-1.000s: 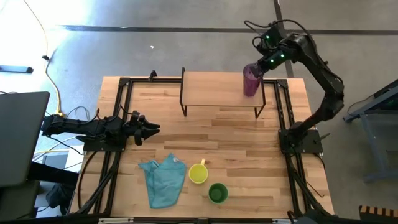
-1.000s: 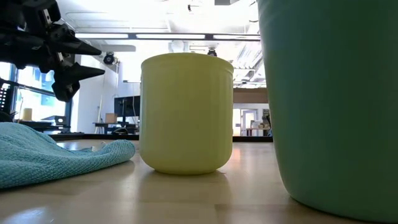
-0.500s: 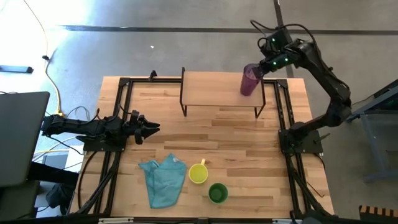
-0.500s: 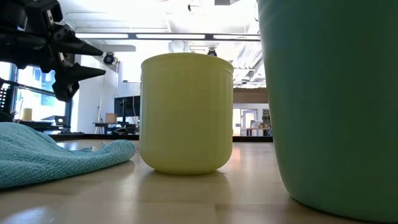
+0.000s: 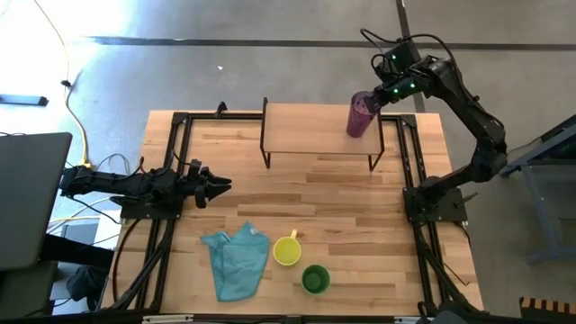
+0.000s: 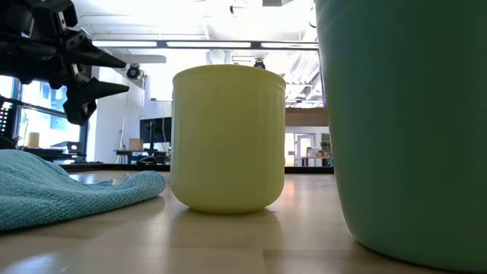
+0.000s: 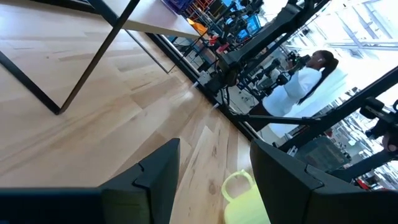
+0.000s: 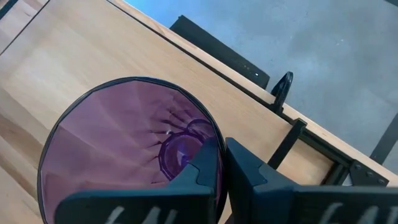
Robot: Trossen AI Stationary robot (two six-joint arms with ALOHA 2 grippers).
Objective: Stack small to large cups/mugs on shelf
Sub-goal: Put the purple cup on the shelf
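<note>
**High view to wrist views: setting the tumbler down cleanly on the shelf**

High view: the right tool (image 5: 376,97) pinches the rim of the purple tumbler (image 5: 360,115) at the right end of the shelf (image 5: 310,126); the tumbler looks upright over the board, though whether its base touches cannot be told; the yellow mug (image 5: 287,250) and the green cup (image 5: 315,279) sit near each other at the front of the surface (image 5: 342,207), beside a teal cloth (image 5: 236,259); the left tool (image 5: 216,186) waits with its fingers apart at the left side, well apart from them.

Low view: the yellow mug (image 6: 228,138) and green cup (image 6: 403,122) stand upright on the surface; the shelf is partly hidden here.

Left wrist view: the left tool's spread fingers (image 7: 158,174) frame the yellow mug (image 7: 245,198), its handle toward the shelf legs.

Right wrist view: one finger (image 8: 208,171) sits inside the tumbler (image 8: 124,155) and one outside, clamped on its wall; judged from this, the sound move is to lower straight until the base rests flat, keep it clear of the board's edge, then release and lift vertically so the inner finger does not tip it.
</note>
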